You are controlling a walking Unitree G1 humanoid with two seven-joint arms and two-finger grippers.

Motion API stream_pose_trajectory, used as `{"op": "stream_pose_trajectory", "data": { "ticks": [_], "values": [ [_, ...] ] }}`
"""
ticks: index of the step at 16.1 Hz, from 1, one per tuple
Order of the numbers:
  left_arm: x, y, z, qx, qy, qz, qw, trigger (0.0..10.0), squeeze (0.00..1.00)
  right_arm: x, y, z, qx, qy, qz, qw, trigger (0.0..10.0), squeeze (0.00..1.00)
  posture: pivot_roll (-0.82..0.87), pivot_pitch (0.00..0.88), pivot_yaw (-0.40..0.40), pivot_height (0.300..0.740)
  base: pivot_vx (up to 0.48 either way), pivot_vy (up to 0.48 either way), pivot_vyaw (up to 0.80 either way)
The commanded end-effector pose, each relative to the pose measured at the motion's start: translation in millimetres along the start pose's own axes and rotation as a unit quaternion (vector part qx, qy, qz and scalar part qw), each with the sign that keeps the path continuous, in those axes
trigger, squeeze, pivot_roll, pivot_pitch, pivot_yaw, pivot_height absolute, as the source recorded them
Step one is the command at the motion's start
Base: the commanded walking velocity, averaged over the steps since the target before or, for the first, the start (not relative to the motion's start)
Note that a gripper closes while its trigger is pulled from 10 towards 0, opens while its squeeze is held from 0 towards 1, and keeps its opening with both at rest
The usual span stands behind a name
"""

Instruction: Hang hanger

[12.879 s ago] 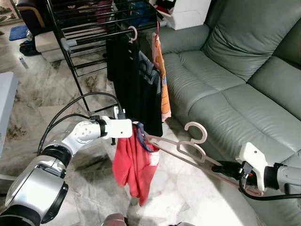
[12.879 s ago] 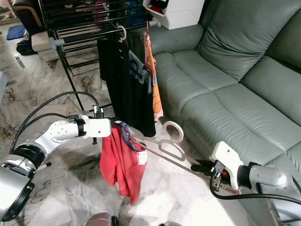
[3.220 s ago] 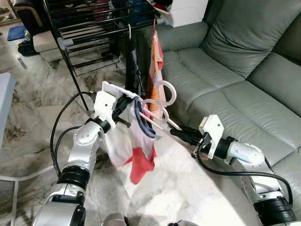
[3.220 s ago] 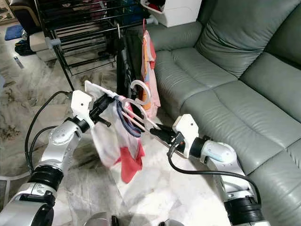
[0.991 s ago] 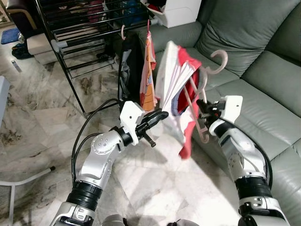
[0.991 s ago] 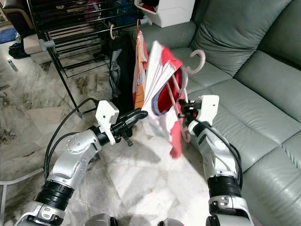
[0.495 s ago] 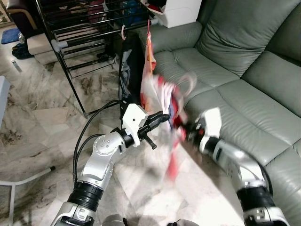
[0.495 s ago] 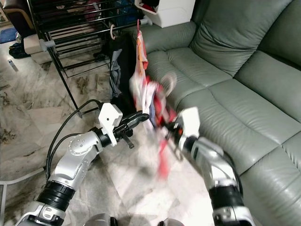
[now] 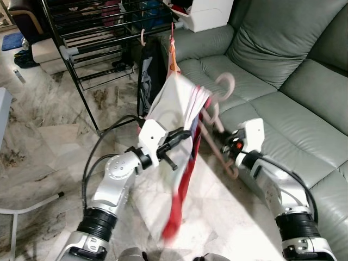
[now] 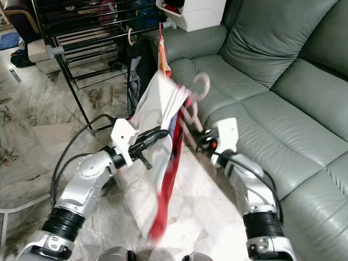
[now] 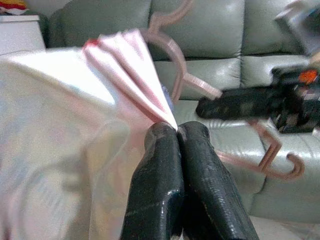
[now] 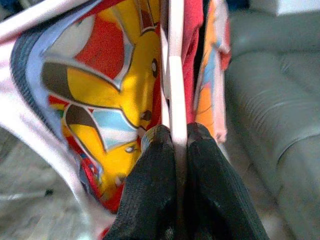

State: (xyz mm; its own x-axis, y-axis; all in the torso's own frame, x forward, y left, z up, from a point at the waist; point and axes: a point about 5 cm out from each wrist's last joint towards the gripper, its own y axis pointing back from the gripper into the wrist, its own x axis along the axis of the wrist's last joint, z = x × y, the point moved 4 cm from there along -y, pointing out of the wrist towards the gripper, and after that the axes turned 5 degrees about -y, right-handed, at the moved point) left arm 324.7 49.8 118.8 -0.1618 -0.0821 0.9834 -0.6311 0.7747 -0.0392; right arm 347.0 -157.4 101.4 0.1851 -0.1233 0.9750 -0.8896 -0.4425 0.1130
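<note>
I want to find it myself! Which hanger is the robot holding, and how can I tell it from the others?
Find the big grey-green leather sofa, then the black metal drying rack beside it. Just in front of them, between the robot's two arms, is the pale pink plastic hanger, pinched by the right gripper. Unlike the hangers hooked on the rack, it is in mid-air, carrying an inside-out red T-shirt that the left gripper pinches.

A pink plastic hanger (image 9: 220,122) carries a red-and-white shirt (image 9: 179,163) hanging down, its hook (image 9: 225,87) up, held aloft.

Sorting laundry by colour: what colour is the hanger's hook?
Pale pink hanger, clearest in the left eye view.
</note>
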Motion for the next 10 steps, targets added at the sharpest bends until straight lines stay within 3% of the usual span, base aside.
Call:
{"op": "stream_pose_trajectory", "data": {
  "ticks": [1, 8, 9, 10],
  "values": [
    [-1.0, 1.5, -3.4, 0.005, -0.008, -0.004, 1.000, 0.0, 0.00, 27.2, -1.9, 0.0, -0.003, 0.011, 0.052, 0.999, 10.0, 0.00, -0.10, 0.000, 0.009, 0.740, 0.000, 0.000, 0.00],
    [-16.2, 3.9, 2.4, -0.002, -0.014, -0.024, 1.000, 0.0, 0.00, 46.1, 2.2, -1.7, 0.017, 0.028, 0.090, 0.995, 10.0, 0.00, -0.11, 0.000, 0.007, 0.740, 0.000, 0.000, 0.00],
    [-17.9, 3.6, 5.2, -0.012, -0.016, -0.027, 0.999, 0.0, 1.00, 48.2, 2.9, -5.1, 0.028, 0.035, 0.094, 0.995, 10.0, 0.00, -0.11, 0.000, 0.007, 0.740, 0.000, 0.000, 0.00],
    [-20.3, 3.4, 9.7, -0.025, -0.017, -0.033, 0.999, 3.5, 1.00, 50.3, 3.9, -10.3, 0.045, 0.043, 0.097, 0.993, 10.0, 0.00, -0.11, 0.000, 0.005, 0.740, 0.000, 0.000, 0.00]
  ]
}}
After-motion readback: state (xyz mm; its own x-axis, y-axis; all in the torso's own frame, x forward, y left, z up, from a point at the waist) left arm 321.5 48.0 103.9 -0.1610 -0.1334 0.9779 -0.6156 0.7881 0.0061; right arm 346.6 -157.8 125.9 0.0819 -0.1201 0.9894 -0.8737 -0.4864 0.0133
